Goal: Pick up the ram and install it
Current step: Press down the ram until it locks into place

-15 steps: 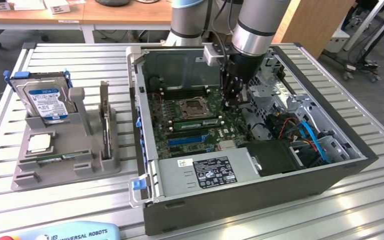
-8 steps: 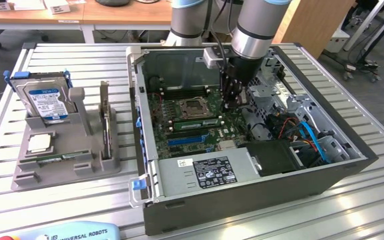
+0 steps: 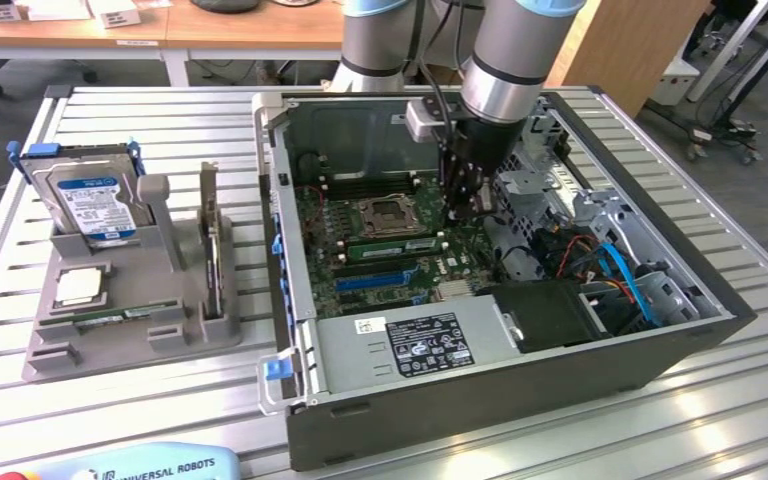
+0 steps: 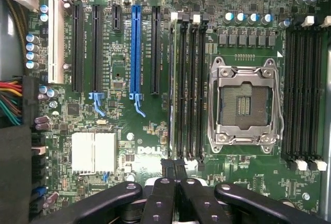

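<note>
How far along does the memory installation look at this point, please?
Done: the memory stick already stands in a slot beside the processor socket. In hand: the shut claw seems to hold nothing and sits over the stick's end, contact unclear. Left: full seating is unconfirmed; I cannot judge the latches.

The exterior view stands off the near side of the table, raised, looking down and away across the open computer case toward the arm at the far side, from middling range; the wrist view hangs inside the case, close over the motherboard, facing straight down past the gripper; both share the processor socket, the blue slot and the memory slots.
</note>
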`<action>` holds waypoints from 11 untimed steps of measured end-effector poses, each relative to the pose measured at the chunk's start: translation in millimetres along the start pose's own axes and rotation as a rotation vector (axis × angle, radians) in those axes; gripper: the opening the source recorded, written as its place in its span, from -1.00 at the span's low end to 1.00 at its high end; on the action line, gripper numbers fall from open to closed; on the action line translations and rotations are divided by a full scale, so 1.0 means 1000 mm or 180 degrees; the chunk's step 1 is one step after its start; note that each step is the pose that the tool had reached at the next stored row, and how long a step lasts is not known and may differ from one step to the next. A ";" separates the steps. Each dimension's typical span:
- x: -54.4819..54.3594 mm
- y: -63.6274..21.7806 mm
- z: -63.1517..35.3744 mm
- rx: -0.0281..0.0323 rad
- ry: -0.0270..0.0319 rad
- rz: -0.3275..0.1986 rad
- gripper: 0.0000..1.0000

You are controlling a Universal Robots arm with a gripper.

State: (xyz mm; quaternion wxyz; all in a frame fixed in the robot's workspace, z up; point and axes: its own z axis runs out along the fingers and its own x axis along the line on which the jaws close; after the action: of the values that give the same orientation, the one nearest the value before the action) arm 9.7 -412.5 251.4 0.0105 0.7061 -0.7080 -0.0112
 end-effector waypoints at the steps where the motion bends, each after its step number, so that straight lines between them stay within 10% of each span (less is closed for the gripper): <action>1: 0.000 -0.0001 0.0006 0.0000 0.0000 0.0000 -0.80; 11: 0.000 -0.0006 0.0065 0.0000 0.0000 0.0000 -0.80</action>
State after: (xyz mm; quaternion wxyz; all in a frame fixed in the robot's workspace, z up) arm 10.1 -412.5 244.9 0.0105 0.7061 -0.7079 -0.0112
